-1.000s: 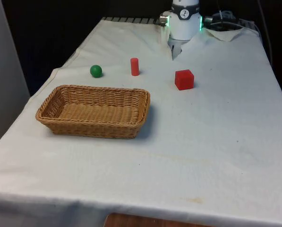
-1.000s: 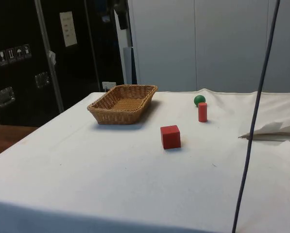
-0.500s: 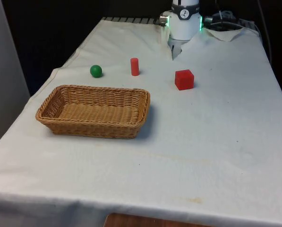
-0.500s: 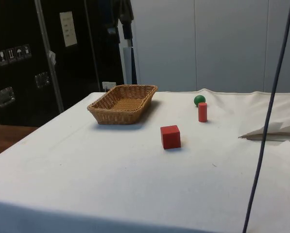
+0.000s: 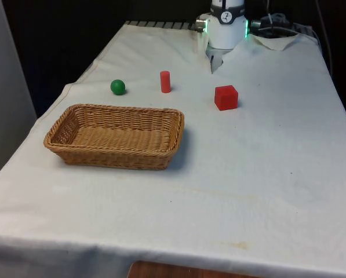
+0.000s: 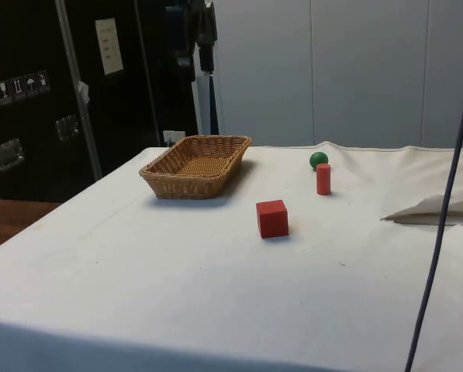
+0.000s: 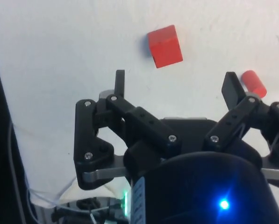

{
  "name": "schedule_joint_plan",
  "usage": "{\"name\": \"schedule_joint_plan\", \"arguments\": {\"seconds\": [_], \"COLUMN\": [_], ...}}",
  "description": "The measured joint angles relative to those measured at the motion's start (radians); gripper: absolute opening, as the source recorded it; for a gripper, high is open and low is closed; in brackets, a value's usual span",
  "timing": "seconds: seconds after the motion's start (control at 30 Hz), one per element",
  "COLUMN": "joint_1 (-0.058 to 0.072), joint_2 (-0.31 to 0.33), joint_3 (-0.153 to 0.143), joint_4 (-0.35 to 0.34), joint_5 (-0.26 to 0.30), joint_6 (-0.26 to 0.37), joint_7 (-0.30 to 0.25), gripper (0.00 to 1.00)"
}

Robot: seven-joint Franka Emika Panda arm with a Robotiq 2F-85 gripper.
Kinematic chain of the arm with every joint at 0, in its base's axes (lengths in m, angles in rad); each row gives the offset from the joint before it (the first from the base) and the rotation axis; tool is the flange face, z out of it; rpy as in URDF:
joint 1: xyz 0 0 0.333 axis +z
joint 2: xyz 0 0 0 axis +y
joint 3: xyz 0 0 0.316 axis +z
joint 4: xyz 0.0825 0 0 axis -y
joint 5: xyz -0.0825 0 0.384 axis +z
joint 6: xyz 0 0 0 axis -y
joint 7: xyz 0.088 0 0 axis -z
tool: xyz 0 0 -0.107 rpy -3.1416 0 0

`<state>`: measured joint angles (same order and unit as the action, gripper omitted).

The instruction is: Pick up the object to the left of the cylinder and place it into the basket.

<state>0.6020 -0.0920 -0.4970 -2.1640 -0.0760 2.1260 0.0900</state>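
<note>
Nearest in the front view stands the woven brown wicker basket [image 5: 116, 135], rectangular and with nothing inside it, on the white-clothed bench [image 5: 248, 191]. The placing step is therefore not yet done.

Beyond the basket, three small pieces lie in a loose row, well apart from one another. On the front view's left is the small green ball [image 5: 118, 87], which rests on the cloth just past the basket's far rim. By the task sentence and this layout it is judged to be the thing to carry, since it lies to the left of the short red upright cylinder [image 5: 165, 81]. The red cube [image 5: 226, 97] sits on the front view's right of the cylinder. None of the three is touched or lifted, so picking, carrying and releasing are all judged to remain.

The black two-finger pincer [image 7: 175, 88], in the wrist view, has its fingers spread wide apart with bare cloth between them; it grips nothing and touches nothing. It hangs high above the bench, with the red cube and the cylinder below it on the cloth.
</note>
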Motion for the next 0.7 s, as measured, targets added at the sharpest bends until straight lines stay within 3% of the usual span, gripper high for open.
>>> {"name": "schedule_joint_plan", "arguments": {"seconds": [0.07,0.27,0.7], "joint_1": [0.0,0.0,-0.002], "joint_2": [0.0,-0.043,-0.073], "joint_3": [0.0,0.016,0.018], "joint_4": [0.0,-0.097,-0.231], "joint_5": [0.0,-0.045,-0.074], "joint_6": [0.0,0.077,0.185], "joint_7": [0.0,0.039,0.048], "gripper": [1.0,1.0,1.0]}}
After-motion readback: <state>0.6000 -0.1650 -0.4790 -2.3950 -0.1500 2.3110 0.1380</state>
